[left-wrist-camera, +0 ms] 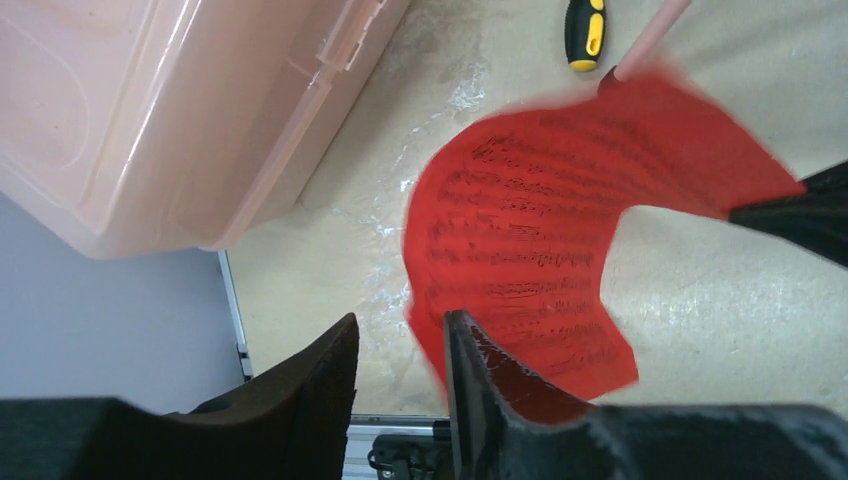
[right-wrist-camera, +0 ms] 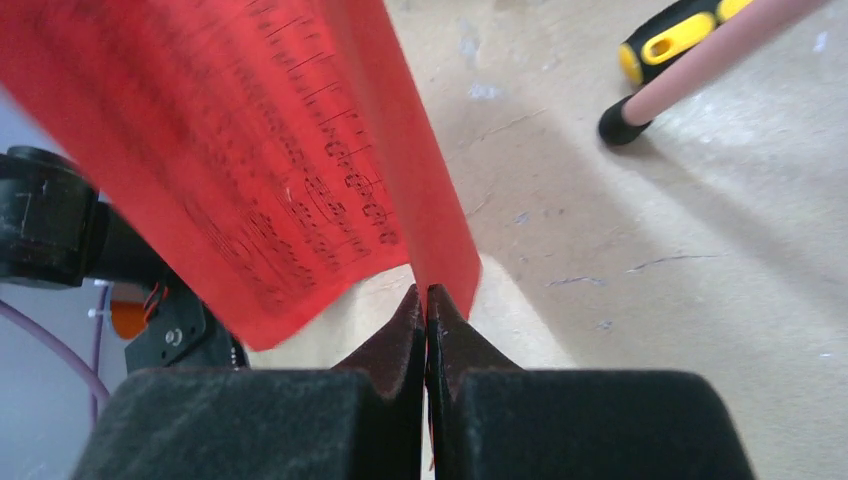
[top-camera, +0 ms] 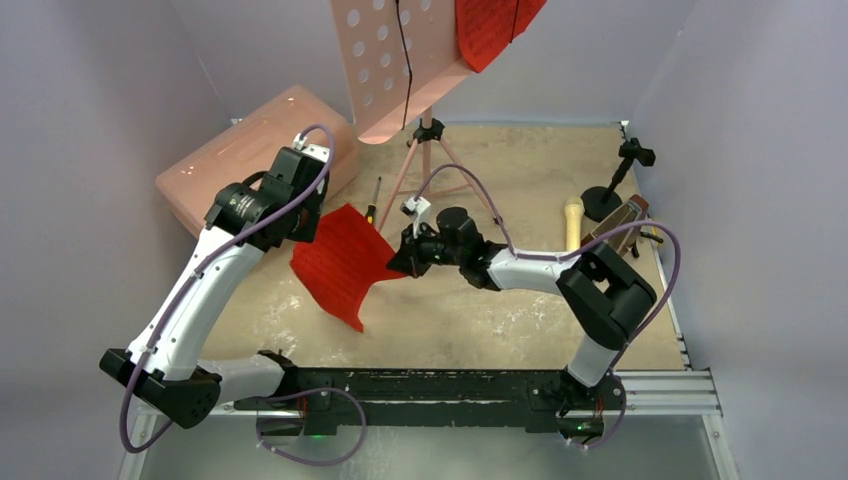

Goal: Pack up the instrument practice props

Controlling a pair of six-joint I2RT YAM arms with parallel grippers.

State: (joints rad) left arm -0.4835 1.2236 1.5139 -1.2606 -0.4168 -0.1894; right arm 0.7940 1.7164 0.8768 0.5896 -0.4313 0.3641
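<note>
My right gripper [top-camera: 393, 266] [right-wrist-camera: 427, 292] is shut on the right edge of a red sheet-music page [top-camera: 340, 262] [right-wrist-camera: 230, 130] and holds it curled above the table. My left gripper [top-camera: 306, 230] [left-wrist-camera: 400, 335] is open at the page's left edge, and the page [left-wrist-camera: 530, 230] lies just past its right finger [left-wrist-camera: 470, 360]. The pink tripod music stand [top-camera: 400, 60] stands at the back with another red page [top-camera: 490, 30] on its perforated desk. The cream microphone [top-camera: 573, 222] and the brown metronome [top-camera: 618, 225] lie at the right.
The large translucent pink lidded box [top-camera: 240, 155] [left-wrist-camera: 150, 110] sits closed at the back left, close to my left wrist. A yellow-and-black screwdriver [top-camera: 372, 200] [left-wrist-camera: 583, 35] [right-wrist-camera: 680, 35] lies by a stand leg [right-wrist-camera: 700, 70]. A black microphone stand [top-camera: 615, 180] is at the right.
</note>
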